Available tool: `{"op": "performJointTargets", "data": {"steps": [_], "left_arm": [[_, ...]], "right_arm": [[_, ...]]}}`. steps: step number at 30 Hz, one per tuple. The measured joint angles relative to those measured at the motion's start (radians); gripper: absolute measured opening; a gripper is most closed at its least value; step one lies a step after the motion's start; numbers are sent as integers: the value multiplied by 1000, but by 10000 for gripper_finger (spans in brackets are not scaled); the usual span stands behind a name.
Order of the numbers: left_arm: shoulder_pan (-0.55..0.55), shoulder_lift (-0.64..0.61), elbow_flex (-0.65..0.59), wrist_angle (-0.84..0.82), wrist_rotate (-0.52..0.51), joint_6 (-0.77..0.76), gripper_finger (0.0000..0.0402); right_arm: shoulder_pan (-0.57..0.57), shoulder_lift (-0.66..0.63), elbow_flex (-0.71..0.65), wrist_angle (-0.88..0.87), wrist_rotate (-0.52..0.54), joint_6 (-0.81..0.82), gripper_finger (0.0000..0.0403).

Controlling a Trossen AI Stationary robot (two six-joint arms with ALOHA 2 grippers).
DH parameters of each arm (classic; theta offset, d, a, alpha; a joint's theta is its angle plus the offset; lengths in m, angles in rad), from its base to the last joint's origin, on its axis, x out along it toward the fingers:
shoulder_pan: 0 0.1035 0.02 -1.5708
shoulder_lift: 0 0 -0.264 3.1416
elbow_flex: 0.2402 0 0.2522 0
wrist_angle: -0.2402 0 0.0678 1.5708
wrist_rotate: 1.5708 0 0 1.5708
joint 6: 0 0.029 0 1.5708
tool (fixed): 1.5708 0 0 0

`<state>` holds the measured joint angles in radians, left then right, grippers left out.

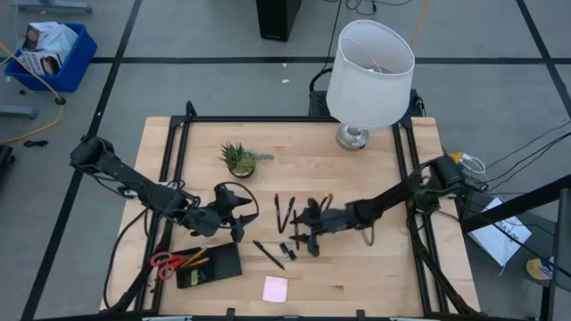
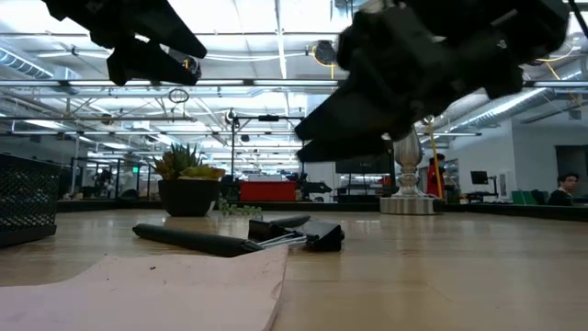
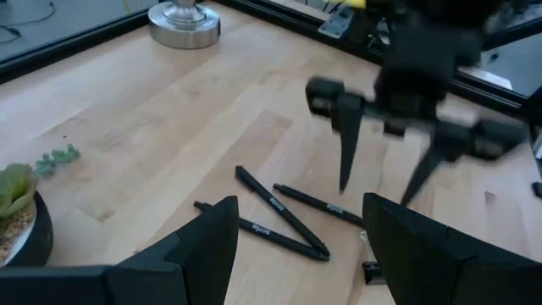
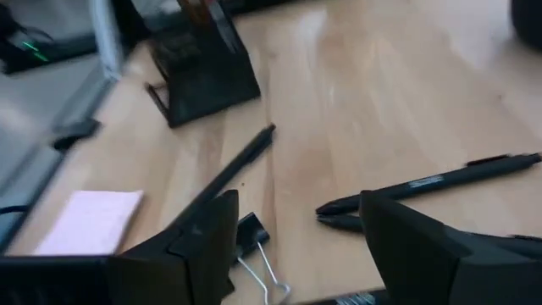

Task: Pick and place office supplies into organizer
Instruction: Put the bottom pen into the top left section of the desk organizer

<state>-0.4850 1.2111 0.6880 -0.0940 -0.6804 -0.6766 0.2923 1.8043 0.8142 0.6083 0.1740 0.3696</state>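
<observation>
Three thin black pens (image 1: 284, 212) (image 3: 284, 213) lie mid-table. A fourth pen (image 1: 267, 254) (image 4: 230, 167) and small black clips (image 1: 287, 253) (image 4: 252, 230) lie nearer the front edge. The black organizer (image 1: 211, 266) (image 4: 201, 74) sits at the front left with orange pencils and red-handled scissors (image 1: 165, 261) in it. A pink pad (image 1: 275, 288) (image 4: 91, 222) lies flat at the front. My left gripper (image 1: 239, 219) (image 3: 301, 203) hovers open, left of the pens. My right gripper (image 1: 300, 234) (image 4: 296, 210) hovers open above the clips.
A small potted plant (image 1: 241, 160) stands at the far left of centre. A white-shaded lamp (image 1: 368, 73) stands at the far edge, and its metal base (image 3: 184, 19) shows in the left wrist view. Black rails (image 1: 178, 152) run along the table's sides. Bare wood lies at the right front.
</observation>
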Motion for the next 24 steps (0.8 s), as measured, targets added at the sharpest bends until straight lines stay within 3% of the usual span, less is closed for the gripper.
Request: {"op": "performJointTargets", "data": {"steps": [6, 13, 18, 24], "left_arm": [[4, -41, 0, -1, 1, 117, 257], [-6, -245, 4, -11, 9, 186, 257], [-59, -386, 5, -65, 18, 208, 257], [-114, -412, 5, -146, -4, 193, 257]], "right_arm": [[4, 151, 328, -345, 52, 87, 234], [35, 305, 629, -641, 113, 126, 224], [44, 377, 681, -612, 140, 170, 218], [59, 451, 761, -604, 140, 66, 215]]}}
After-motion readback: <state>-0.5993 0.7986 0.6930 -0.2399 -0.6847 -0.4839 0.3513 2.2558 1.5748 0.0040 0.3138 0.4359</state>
